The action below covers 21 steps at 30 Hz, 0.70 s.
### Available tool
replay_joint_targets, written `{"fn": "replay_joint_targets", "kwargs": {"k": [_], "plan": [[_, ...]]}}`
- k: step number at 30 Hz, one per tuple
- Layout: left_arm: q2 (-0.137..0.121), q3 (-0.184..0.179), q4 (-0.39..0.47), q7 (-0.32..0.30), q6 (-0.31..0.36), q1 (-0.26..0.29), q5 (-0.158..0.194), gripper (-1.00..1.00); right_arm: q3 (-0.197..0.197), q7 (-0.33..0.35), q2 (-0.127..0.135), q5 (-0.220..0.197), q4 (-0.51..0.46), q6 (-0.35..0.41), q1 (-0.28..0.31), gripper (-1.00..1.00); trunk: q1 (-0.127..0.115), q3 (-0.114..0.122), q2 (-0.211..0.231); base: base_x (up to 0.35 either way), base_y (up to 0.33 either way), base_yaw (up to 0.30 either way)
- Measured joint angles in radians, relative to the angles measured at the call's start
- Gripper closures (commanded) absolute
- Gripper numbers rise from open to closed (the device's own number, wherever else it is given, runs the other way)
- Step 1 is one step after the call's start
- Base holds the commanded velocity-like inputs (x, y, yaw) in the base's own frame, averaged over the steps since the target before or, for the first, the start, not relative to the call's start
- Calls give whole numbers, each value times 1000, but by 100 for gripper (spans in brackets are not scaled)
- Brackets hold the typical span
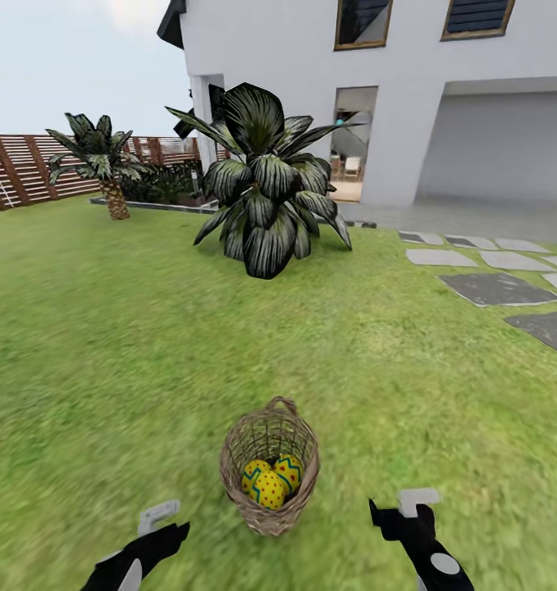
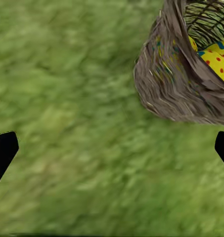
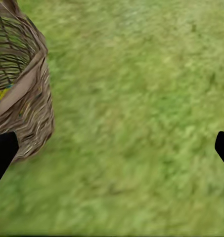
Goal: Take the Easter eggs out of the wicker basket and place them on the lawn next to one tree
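- Both our grippers hang low over the grass with nothing held: our left gripper (image 1: 159, 521) sits just to the left of the basket, our right gripper (image 1: 405, 505) just to its right, and each wrist view shows finger tips spread wide apart over bare turf
- Between them the wicker basket (image 1: 269, 476) stands on the lawn (image 1: 106, 345), near our base, its loop handle on the far rim
- Inside it lie the Easter eggs (image 1: 270, 484), yellow with blue zigzags and red dots; we make out three huddled together at the bottom, none yet removed
- Further off, a large dark-leaved plant (image 1: 266, 193) rises mid-lawn, with a small palm (image 1: 106, 168) by the slatted fence (image 1: 15, 168) at far left
- Stepping stones (image 1: 495, 287) cross the grass to the right, leading toward the white house (image 1: 393, 98) behind
- We judge the first pick is still ahead, and the risks are plain: the basket is light and narrow, so a gripper entering off-centre could catch the rim and tip it, spilling eggs across the grass
- Packed so tightly, one egg nudged by a finger could roll or slip from a shallow pinch
- No pale thick trunk is in sight, so a wrong plant could be chosen as the tree
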<state>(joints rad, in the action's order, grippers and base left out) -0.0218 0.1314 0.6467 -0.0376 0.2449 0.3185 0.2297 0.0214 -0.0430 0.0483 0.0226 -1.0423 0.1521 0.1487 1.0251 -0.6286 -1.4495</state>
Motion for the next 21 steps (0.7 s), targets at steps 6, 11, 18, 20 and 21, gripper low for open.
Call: {"fn": "replay_joint_targets", "kwargs": {"k": [6, 11, 18, 20, 21], "plan": [[1, 2, -4, 0, 1, 0, 1, -100, 1, 1, 0, 0, 6, -1, 0, -100, 0, 0, 0, -67, -262, 289], [1, 3, -8, 0, 1, 0, 2, -100, 1, 0, 0, 0, 8, -2, 0, -100, 0, 0, 0, -92, -309, 291], [1, 3, -9, 0, 1, 0, 2, -100, 1, 0, 0, 0, 10, -3, 0, -100, 0, 0, 0, -85, -320, 292], [1, 3, -9, 0, 0, 0, 2, -100, 3, 0, 0, 0, 20, -3, 0, -100, 0, 0, 0, -16, -333, 292], [1, 3, -9, -1, 0, 0, 2, -100, 3, 0, 0, 1, 25, -3, 0, -100, 0, 0, 0, -8, -335, 292]]}}
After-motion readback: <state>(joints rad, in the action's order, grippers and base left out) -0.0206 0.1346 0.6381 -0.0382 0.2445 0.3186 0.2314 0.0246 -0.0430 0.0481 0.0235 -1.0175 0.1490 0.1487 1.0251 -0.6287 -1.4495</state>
